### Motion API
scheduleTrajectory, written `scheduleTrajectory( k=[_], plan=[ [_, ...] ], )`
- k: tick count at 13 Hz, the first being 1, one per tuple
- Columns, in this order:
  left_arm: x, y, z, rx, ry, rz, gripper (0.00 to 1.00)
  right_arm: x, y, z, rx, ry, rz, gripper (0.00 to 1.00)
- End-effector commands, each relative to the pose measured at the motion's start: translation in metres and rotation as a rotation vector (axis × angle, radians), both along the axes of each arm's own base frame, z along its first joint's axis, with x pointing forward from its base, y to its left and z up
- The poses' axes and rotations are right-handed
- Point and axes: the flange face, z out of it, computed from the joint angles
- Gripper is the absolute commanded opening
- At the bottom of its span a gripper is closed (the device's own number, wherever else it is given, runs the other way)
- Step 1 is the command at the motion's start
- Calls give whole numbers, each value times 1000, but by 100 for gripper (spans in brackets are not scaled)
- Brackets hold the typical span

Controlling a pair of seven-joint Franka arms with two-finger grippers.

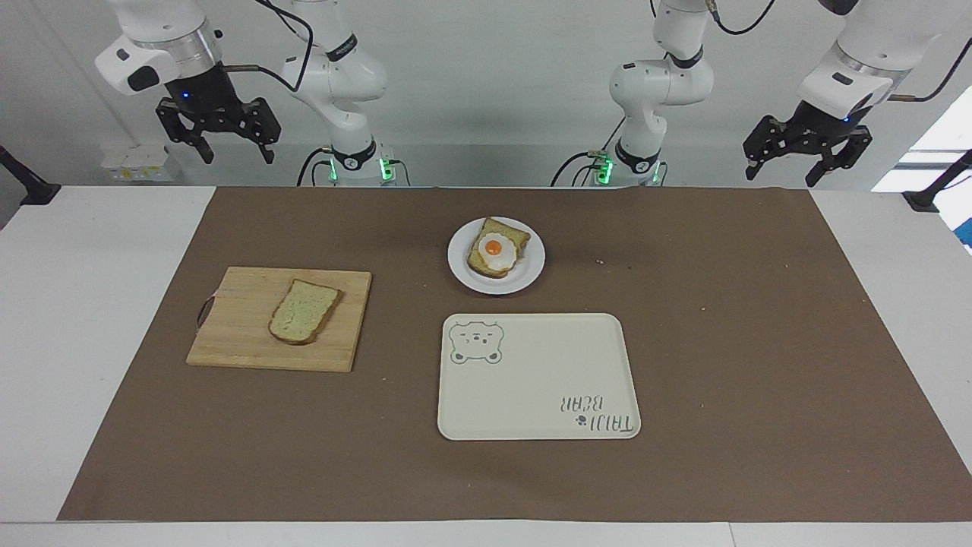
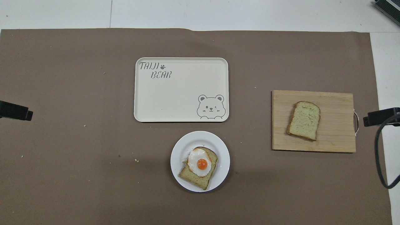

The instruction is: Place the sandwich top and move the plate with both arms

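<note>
Sandwich top (image 1: 304, 311): one slice, flat on the cutting board (image 1: 228, 334) toward the right arm's end; likely light, soft, crushable, best pinched gently across its crust edges. Plate (image 1: 531, 275): near the robots, carrying egg toast (image 1: 497, 248); likely rigid, smooth, best gripped at opposite rims. Right gripper (image 1: 218, 131) and left gripper (image 1: 805, 144): raised at the table's ends, jaws spread, holding nothing.

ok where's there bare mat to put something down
Bare mat lies from the tray and plate to the left arm's end, and between the cutting board and tray. The plate-tray gap is tight. Both grippers hang raised at the table's ends.
</note>
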Motion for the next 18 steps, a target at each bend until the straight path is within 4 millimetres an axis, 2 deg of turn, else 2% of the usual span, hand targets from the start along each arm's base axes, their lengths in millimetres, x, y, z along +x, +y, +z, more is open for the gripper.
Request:
scheduleTrajectory(
  k=[1,5,9,12,15,18],
  plan=[
    [-11,-2,-2,-5,-9,1,100,4,-2,-16,7,-39,24,100],
    [-11,-3,-4,-13,-7,-3,100,21,-3,-48,5,-79,25,100],
    [-12,-3,-4,-16,-7,-4,100,38,-5,-98,6,-56,26,100],
    [-13,-3,-4,-17,-7,-4,100,52,-9,-151,10,-18,24,100],
    [-13,-3,-6,-17,-4,-6,100,71,-25,-220,14,-13,70,100],
    [-13,-4,-6,-17,-4,-7,100,77,-29,-268,12,-25,68,100]
  ],
)
